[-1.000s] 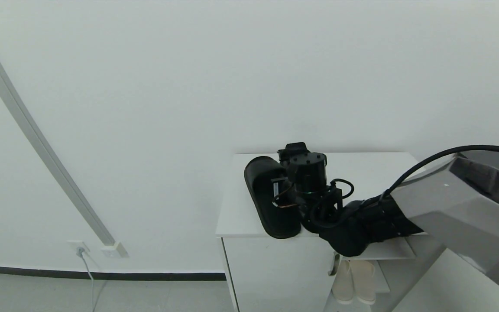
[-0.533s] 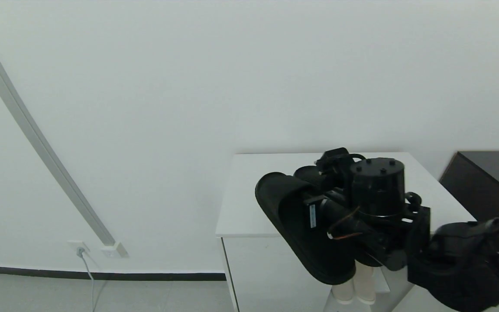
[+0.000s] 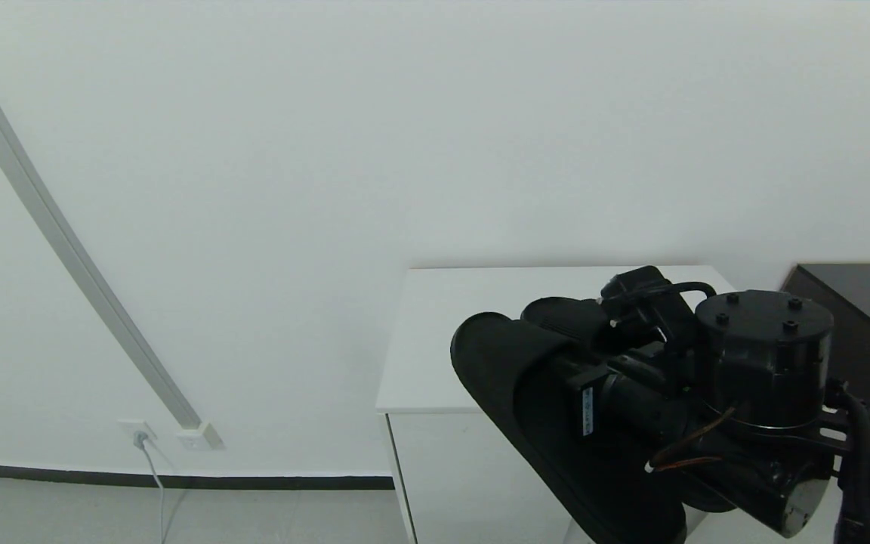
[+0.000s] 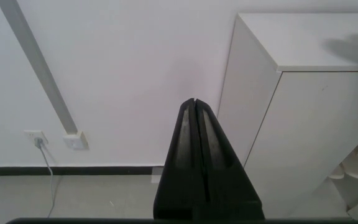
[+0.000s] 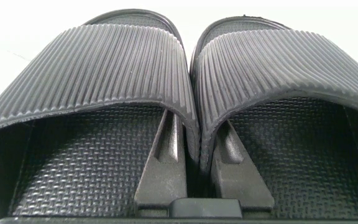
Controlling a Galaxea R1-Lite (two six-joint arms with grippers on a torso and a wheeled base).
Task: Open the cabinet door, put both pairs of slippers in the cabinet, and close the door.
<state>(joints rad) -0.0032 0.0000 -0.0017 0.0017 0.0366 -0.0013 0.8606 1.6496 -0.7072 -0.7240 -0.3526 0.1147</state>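
The black slippers (image 3: pixel 548 393) are a pair with ribbed straps and textured footbeds. They are held side by side and touching, tilted, in front of the cabinet's upper front edge. The right gripper (image 5: pixel 196 121) clamps them, one of its fingers (image 5: pixel 164 171) inside each slipper, pinching the inner walls together. The white cabinet (image 4: pixel 303 130) stands against the wall. On a shelf at its open side sits what looks like a pale pair of slippers (image 4: pixel 347 167).

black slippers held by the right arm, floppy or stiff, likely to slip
Probably fairly stiff: the black slippers stick out from the right gripper without sagging. Textured footbeds and ribbed straps should resist slipping, though only their inner walls seem pinched.
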